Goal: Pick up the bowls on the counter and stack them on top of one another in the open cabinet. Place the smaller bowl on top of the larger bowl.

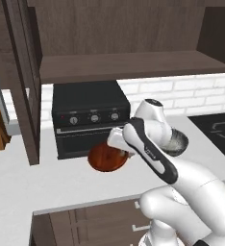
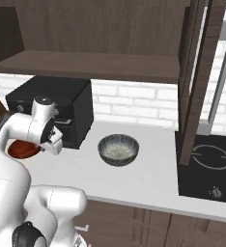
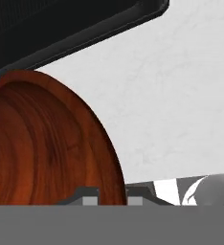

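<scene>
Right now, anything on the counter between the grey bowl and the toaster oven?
No. In the right base view the counter is bare between the grey bowl and the toaster oven; the reddish-brown bowl is held in the gripper in front of the oven.

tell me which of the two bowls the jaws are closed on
The shallow glossy reddish-brown bowl, gripped at its rim beside the black oven. The deeper grey speckled bowl sits apart on the counter, untouched.

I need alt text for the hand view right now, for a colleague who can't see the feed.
The end effector is shut on the rim of the shallow reddish-brown bowl, which fills the left of the picture. White counter spreads to the right, and the black oven crosses the top.
</scene>
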Motion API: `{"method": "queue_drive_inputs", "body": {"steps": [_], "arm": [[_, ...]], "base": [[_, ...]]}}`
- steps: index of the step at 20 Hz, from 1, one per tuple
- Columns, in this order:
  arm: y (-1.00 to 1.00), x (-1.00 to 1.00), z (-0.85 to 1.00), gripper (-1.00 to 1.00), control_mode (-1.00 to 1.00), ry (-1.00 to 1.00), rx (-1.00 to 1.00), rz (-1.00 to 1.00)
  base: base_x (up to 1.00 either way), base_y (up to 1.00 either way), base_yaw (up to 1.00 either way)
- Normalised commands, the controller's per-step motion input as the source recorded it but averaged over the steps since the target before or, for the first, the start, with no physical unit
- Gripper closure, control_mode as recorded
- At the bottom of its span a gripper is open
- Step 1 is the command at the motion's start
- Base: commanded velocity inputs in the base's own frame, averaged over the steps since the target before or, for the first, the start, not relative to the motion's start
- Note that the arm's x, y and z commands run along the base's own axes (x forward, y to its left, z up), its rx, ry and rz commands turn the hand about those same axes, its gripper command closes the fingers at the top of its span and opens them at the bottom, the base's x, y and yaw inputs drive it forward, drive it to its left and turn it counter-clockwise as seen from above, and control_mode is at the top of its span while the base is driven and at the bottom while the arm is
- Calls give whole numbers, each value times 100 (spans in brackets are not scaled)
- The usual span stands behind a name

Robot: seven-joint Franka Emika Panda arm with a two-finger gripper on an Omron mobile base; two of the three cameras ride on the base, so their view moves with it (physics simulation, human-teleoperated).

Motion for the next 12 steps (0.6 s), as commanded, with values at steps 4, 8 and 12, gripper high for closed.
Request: {"method": "queue_drive_inputs", "body": {"steps": [4,8,12], "arm": [[-91,-13,44,100,-100,8,4,-14],[-99,-8,30,100,-100,2,6,-12],[-100,-3,23,100,-100,1,7,-11]], "base": [[0,0,0],[0,0,0],[0,0,0]]}}
